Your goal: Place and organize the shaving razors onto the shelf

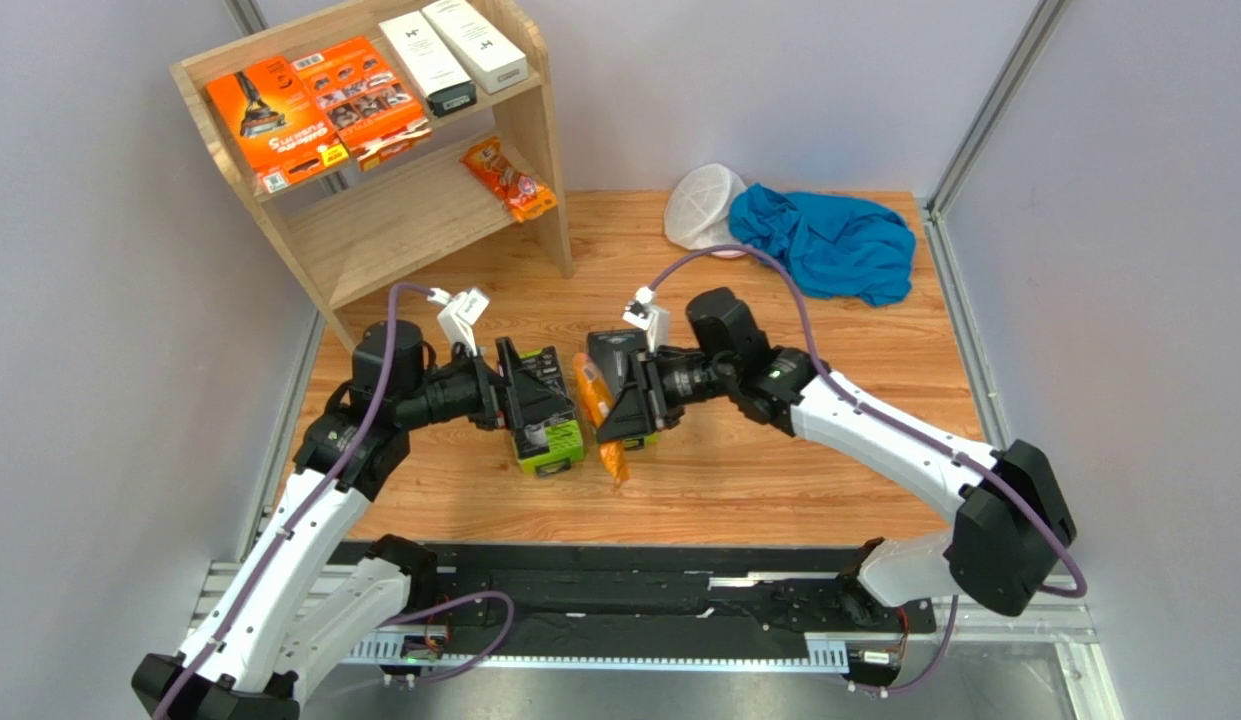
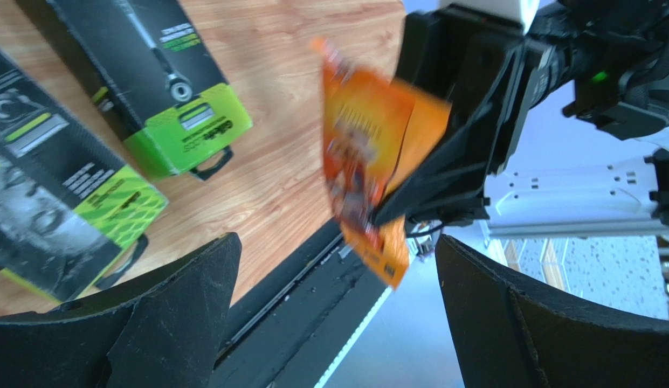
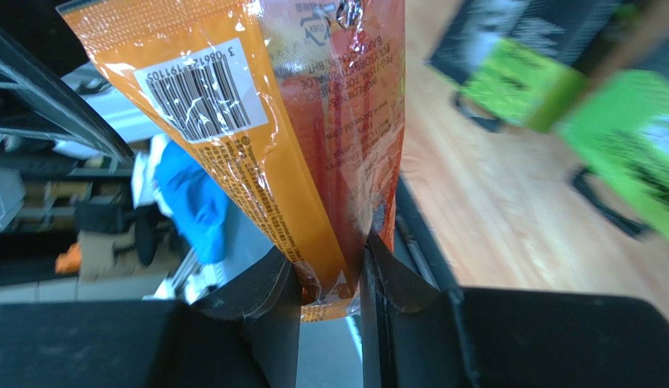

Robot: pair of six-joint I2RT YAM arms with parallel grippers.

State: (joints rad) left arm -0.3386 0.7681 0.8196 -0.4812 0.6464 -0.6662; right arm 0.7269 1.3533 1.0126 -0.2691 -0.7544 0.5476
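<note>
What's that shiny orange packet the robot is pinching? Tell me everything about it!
The small orange packet is a flat pouch of shiny, crinkly plastic film. It is orange with a darker red stripe, tiny print and a white barcode label. One end is squeezed in the right pincer, so the rest sticks out, slightly bent, and seems lifted off the wooden table. Nothing else touches it. The left pincer stands open nearby.

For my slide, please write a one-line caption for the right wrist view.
Right tool shut on a small orange razor packet; black-and-lime razor packs lie blurred on the wooden table.
</note>
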